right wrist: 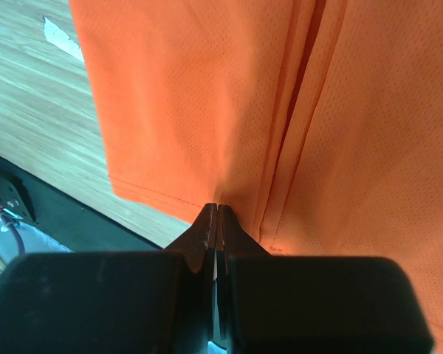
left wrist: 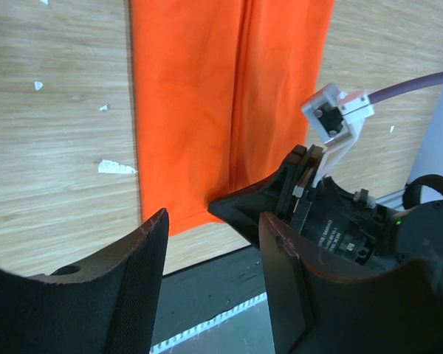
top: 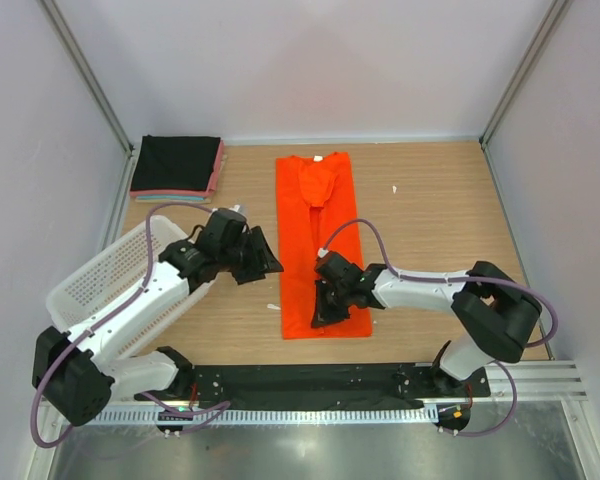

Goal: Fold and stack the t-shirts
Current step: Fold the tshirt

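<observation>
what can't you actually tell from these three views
Top view: the folded t-shirts under the black t-shirt, which covers all but thin pink and teal edges.
Top view: part of the white basket, behind the left arm.
Right wrist view: whether the shut right gripper holds the orange t-shirt's hem; its fingers cover the contact.
Left wrist view: its collar end, beyond the top edge.

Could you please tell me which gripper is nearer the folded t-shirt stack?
Left. The left gripper hangs open beside the orange t-shirt's left edge; the right gripper pinches the orange t-shirt's near hem.
</observation>
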Available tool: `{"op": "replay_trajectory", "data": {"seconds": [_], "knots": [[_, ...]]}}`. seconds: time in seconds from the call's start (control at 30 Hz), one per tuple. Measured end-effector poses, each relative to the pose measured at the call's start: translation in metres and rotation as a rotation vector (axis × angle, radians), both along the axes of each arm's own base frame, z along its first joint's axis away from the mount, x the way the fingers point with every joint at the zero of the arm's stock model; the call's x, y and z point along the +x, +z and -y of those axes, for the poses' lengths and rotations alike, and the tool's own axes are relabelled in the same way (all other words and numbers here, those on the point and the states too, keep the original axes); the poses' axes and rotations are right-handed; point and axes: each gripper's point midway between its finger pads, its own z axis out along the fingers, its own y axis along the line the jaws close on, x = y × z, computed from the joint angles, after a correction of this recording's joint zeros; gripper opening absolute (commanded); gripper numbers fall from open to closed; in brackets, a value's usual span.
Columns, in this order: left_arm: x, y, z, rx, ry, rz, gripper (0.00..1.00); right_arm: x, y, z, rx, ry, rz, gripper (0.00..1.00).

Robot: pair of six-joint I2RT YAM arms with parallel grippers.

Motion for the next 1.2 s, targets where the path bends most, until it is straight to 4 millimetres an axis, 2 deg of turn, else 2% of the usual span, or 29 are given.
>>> {"op": "replay_trajectory", "data": {"seconds": [0.2,0.47,0.57,0.73,0.93,1.03,1.2], "knots": [[-0.007,-0.019,-0.003,0.023,-0.007,-0.048,0.54,0.004,-0.003,0.003,-0.032,0.019,0.027,0.01],[-0.011,-0.026,-0.005,0.038,-0.028,-0.054,0.54,0.022,0.012,0.001,-0.060,0.002,0.103,0.01],[-0.018,-0.038,-0.008,0.051,-0.033,-0.082,0.53,0.020,0.009,0.004,-0.072,0.001,0.101,0.01],[-0.035,-0.061,-0.015,0.082,-0.045,-0.132,0.53,0.006,-0.009,0.013,-0.121,0.012,0.076,0.01],[-0.061,-0.077,-0.011,0.098,-0.089,-0.165,0.53,0.005,-0.008,0.012,-0.135,0.014,0.085,0.02],[-0.079,-0.085,-0.002,0.092,-0.124,-0.171,0.53,0.007,0.001,0.012,-0.143,0.011,0.091,0.11],[-0.106,-0.108,0.010,0.092,-0.151,-0.226,0.52,0.013,0.039,0.006,-0.090,0.001,0.135,0.22]]}}
